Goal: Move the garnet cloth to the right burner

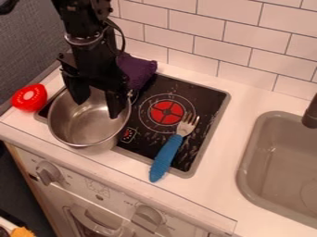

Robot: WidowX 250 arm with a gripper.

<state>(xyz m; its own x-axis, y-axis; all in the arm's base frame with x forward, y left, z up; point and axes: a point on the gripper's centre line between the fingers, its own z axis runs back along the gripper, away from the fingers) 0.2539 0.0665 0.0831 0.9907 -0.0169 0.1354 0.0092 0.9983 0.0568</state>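
Well, a smooth, pale counter (226,143) runs across the frame, with a round-cornered grey sink (249,152) at the right edge. The glossy black cooktop (207,98) sits centre-left inside a raised grey frame. From the upper left, the black arm (80,23) hangs over the cooktop's left side. Its gripper (98,109) is open, the two blunt fingers spread over the pot (86,145), with the pot's inside visible between them; how deep the tips sit is hard to judge from this angle. That pot is round, shiny metal, its right rim near the ring of the right burner (164,112). The garnet cloth (141,70), dark purple here and nubbly, is bunched at the cooktop's back edge, upper left of centre, behind the gripper and partly hidden by it. A strip of black surface separates it from the red burner disc. The fork (165,159) slants below centre, its metal tines over the ring's right side and its ribbed blue handle crossing the front frame. At far left, a rounded red piece (29,97) rests beside the pot.
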